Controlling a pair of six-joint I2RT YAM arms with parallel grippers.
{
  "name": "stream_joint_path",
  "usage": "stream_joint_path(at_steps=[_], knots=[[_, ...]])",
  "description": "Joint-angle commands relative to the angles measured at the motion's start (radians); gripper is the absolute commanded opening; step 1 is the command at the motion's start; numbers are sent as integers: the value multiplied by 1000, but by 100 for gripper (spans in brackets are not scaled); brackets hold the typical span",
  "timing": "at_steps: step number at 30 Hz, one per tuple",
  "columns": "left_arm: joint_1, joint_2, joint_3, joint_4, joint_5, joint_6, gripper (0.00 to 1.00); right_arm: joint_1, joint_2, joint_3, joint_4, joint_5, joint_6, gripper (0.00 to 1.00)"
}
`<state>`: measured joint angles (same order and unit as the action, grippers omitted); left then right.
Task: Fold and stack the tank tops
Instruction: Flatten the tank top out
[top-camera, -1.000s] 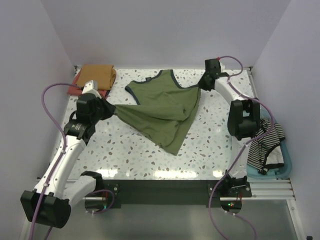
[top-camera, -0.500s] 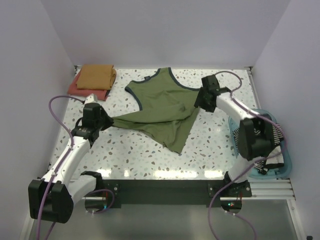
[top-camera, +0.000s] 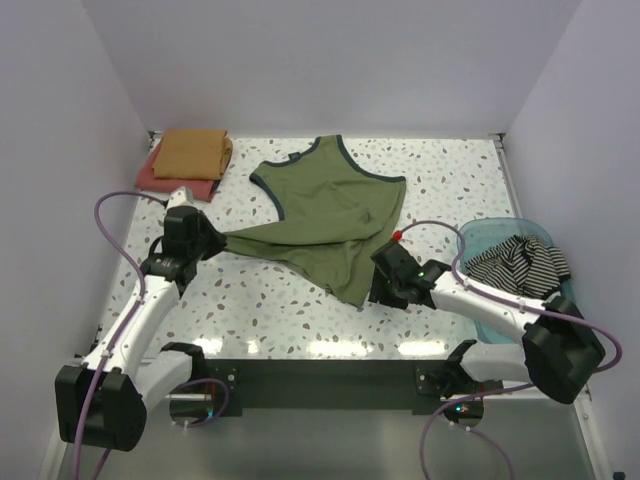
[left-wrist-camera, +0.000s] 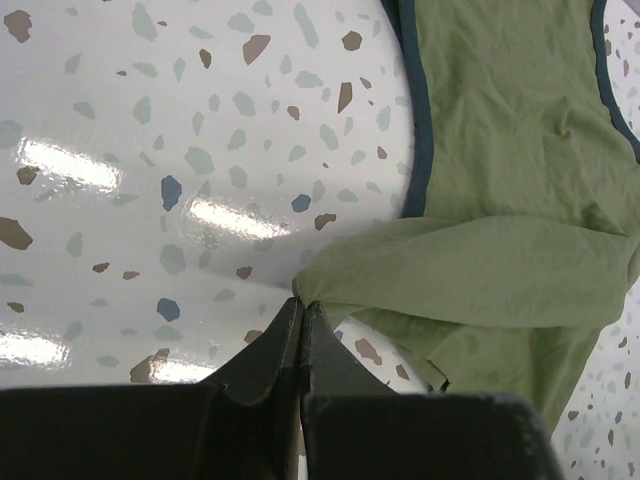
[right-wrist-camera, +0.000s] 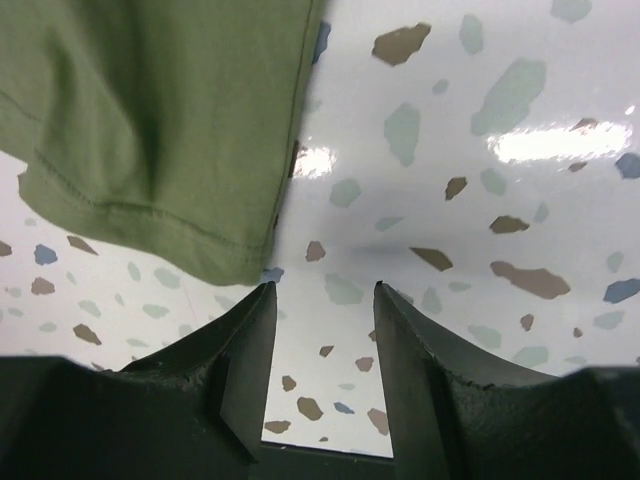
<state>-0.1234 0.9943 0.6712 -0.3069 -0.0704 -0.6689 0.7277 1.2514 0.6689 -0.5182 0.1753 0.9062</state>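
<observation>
At the far left corner of the table (top-camera: 280, 310), a folded mustard tank top (top-camera: 195, 152) stacked on a red tank top (top-camera: 148, 178), the red one mostly covered, only its near and left edges showing. Next over, the left gripper (top-camera: 213, 240), jaws pressed together on a bunched corner of the olive tank top (top-camera: 335, 205), the pinched cloth drawn out leftward into a narrow point. Rest of the olive top spread mid-table, navy-trimmed neck and straps toward the far side, lower part doubled over on itself and hiding the layer beneath. Just off its near hem corner, the right gripper (top-camera: 378, 290), low over the table, jaws apart over bare terrazzo; in the wrist view the hem corner just beside one fingertip, touching or not impossible to tell. At the right edge, a blue basket (top-camera: 478, 238) with the striped tank top (top-camera: 520, 262) bunched inside, partly cut off by the right arm.
</observation>
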Motion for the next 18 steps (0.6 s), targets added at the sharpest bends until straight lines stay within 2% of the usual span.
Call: stream_joint_path(at_steps=[1, 7, 18], knots=[[11, -25, 7, 45, 1, 18, 0, 38, -46, -14, 40, 49, 141, 48], [11, -23, 8, 55, 15, 17, 0, 55, -56, -68, 113, 24, 203, 53], [11, -10, 10, 68, 27, 23, 0, 101, 103, -45, 188, 23, 234, 52]])
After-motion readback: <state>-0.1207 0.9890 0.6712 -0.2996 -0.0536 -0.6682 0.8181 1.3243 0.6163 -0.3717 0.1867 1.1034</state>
